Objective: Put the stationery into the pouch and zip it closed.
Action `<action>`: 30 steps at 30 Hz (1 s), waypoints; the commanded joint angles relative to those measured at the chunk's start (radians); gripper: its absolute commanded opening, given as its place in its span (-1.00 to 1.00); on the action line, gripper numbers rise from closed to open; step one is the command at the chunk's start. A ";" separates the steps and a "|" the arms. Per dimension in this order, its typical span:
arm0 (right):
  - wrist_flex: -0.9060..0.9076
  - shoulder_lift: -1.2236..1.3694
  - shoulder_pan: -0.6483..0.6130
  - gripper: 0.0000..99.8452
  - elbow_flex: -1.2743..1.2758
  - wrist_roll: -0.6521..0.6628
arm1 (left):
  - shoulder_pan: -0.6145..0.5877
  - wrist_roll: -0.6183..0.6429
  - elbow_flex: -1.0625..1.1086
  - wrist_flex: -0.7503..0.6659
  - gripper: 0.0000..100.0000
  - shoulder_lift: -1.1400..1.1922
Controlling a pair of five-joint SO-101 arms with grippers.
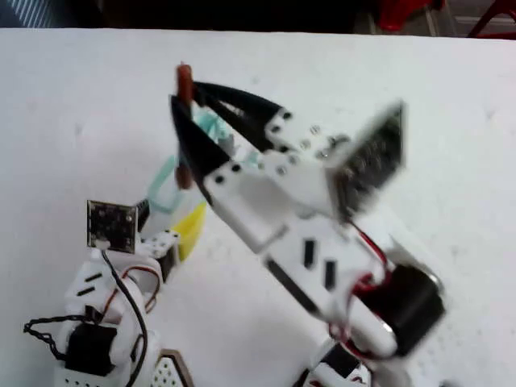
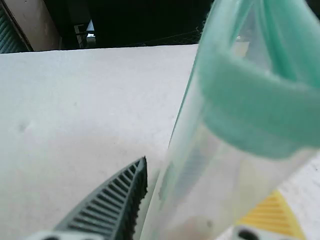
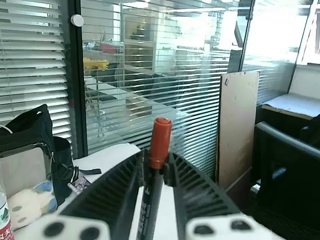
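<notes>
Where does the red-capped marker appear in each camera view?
High view: marker left of centre, upright in the right fingers, beside the pouch.
Right wrist view: centre, red cap up between those fingers.
Left wrist view: pouch against the white table.
Shared landmarks: the pouch; the black fingers.

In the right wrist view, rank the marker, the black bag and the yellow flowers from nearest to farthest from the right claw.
1. Marker, gripped in the right claw.
2. Black bag, on the table, this side of the blinds.
3. Yellow flowers, behind the blinds.
</notes>
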 commanded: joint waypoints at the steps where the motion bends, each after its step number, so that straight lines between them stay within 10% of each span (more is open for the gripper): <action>1: -0.036 0.077 -0.007 -0.97 -0.043 -0.014 | 0.013 0.005 -0.051 0.002 -0.41 -0.002; 30: 0.131 0.116 0.062 -0.97 0.164 -0.021 | 0.005 0.005 -0.054 0.002 -0.41 -0.002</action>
